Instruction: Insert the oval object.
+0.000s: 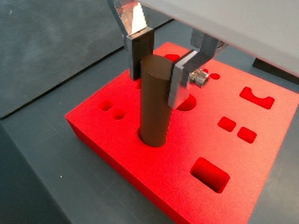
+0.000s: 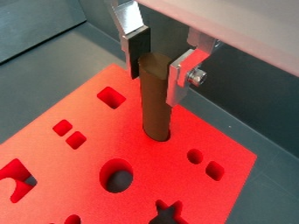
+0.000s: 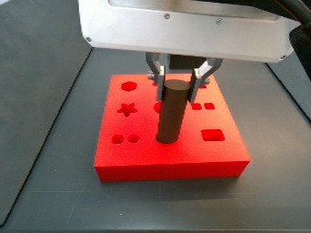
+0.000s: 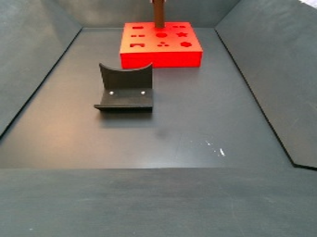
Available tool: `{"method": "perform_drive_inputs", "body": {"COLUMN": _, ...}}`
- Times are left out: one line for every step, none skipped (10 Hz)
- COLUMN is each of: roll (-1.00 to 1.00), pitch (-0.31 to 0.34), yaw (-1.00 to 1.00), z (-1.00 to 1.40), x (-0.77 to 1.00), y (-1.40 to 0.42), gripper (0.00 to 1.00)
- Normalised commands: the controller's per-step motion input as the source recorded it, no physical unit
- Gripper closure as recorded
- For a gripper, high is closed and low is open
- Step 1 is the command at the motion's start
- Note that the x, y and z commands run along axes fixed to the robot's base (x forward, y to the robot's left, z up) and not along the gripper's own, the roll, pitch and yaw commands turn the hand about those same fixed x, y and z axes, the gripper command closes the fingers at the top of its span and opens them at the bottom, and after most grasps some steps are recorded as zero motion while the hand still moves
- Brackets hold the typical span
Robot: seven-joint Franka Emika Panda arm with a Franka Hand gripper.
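At the far end of the dark floor (image 4: 161,176), the gripper (image 1: 163,63) hangs over the red block (image 3: 170,157), its silver fingers (image 2: 184,77) clamped on the top of the oval object (image 3: 174,111). That brown peg stands upright with its foot in an opening of the block, held high probably so the fingers stay clear. Nearer sits the fixture (image 4: 125,89), well apart. No writing or labels show anywhere.
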Motion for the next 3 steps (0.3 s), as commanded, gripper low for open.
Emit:
{"method": "perform_drive_inputs", "body": {"roll": 0.00, "pitch": -0.133, "yaw": 0.00, "z": -0.89, "x": -0.01, "y": -0.01, "gripper": 1.00}}
{"method": "perform_drive_inputs", "body": {"roll": 0.00, "pitch": -0.044, "yaw": 0.00, "z": -0.36, "x": 0.00, "y": 0.00, "gripper": 1.00}}
{"method": "perform_drive_inputs", "body": {"roll": 0.00, "pitch": 0.000, "yaw": 0.00, "z": 0.00, "x": 0.00, "y": 0.00, "gripper": 1.00}}
